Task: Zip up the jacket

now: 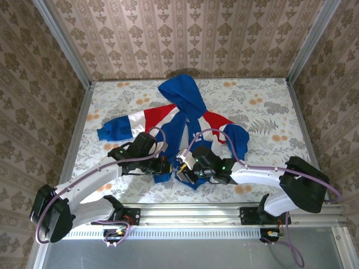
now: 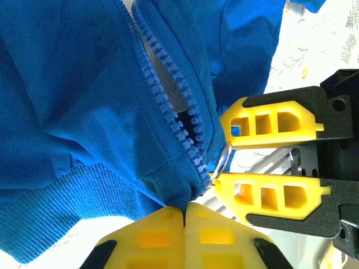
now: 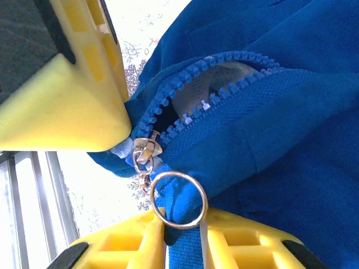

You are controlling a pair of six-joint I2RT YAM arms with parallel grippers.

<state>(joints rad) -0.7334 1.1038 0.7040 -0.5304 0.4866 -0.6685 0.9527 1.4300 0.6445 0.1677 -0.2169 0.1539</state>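
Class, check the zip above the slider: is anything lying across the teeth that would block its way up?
Nothing visible does on the jacket. Above the slider the two rows of teeth lie apart, with just pale lining in the gap.

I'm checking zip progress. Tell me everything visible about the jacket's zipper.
The zipper has chunky blue plastic teeth, the two rows parted over pale lining. Its metal slider sits low by the ribbed hem, a silvery ring dangling between the right gripper fingers. The left gripper, shut, pinches the hem beside it.
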